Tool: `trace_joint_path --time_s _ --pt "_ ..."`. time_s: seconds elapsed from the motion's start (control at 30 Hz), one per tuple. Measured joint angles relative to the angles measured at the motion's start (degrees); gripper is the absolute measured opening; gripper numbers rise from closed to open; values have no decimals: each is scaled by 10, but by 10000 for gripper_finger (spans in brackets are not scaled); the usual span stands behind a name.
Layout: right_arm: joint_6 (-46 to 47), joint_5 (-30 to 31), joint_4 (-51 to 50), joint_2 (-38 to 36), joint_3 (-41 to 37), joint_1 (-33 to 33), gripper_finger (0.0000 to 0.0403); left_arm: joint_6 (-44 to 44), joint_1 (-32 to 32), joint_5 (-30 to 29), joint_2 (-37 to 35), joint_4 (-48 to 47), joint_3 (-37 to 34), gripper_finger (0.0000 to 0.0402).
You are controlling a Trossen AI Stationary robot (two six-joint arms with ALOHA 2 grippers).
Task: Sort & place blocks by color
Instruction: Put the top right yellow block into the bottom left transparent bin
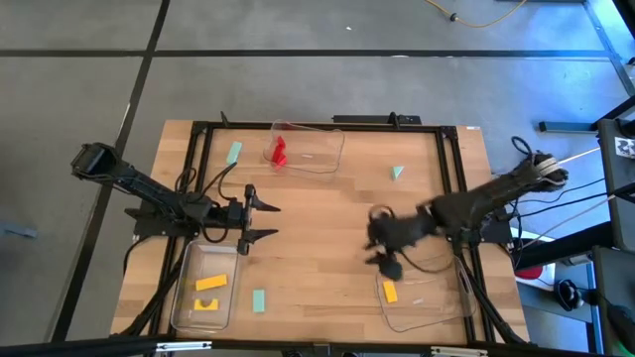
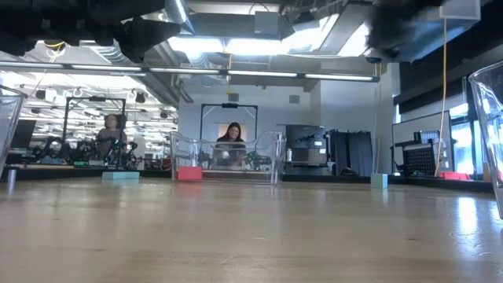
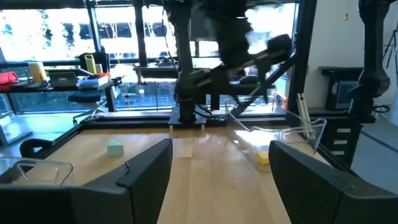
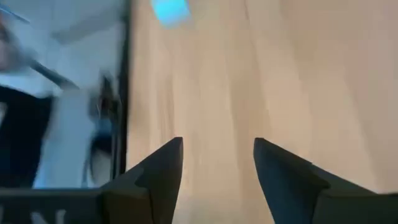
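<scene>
3 clear trays on table [image 1: 317, 228]. Far tray [image 1: 322, 149]: red blocks [image 1: 278, 151]. Near-left tray [image 1: 189, 297]: 2 yellow blocks [image 1: 209, 284]. Near-right tray [image 1: 437, 307]: 1 yellow block [image 1: 390, 292].

Loose teal blocks: far left [image 1: 234, 153], far right [image 1: 397, 173], near left [image 1: 259, 300].

Low view adds 2 people seated in room behind; arms barely show there.

Left gripper [image 1: 266, 221] spread wide, empty, just past near-left tray's far end. Right gripper [image 1: 381, 243] fingers parted w/ nothing between, blurred, hovering beside near-right tray; its yellow block lies just below it.

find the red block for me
In the high view the red block sits inside the clear tray at the table's far edge, left of centre.
</scene>
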Motion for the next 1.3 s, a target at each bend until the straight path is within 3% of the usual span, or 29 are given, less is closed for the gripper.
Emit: trace_joint_path --time_s 0.13,0.33,0.6,0.7,0.8,0.87,1.1,1.3 --pt "214 49 -173 27 86 124 198 0 0 -1 0 2 0 257" --pt "370 105 -180 82 118 250 198 2 0 -1 0 15 0 257" --pt "306 142 -175 172 94 299 183 38 0 -1 0 41 0 257" --pt "275 112 -147 180 72 292 131 45 0 -1 0 45 0 257" --pt "247 108 -85 167 30 288 41 48 1 -1 0 50 0 257" --pt "240 116 -41 154 -12 286 14 50 1 -1 0 51 0 257" --pt "212 146 190 122 -149 281 3 44 1 0 0 52 0 257" --pt "195 162 217 135 -169 262 2 46 1 0 0 56 0 257"
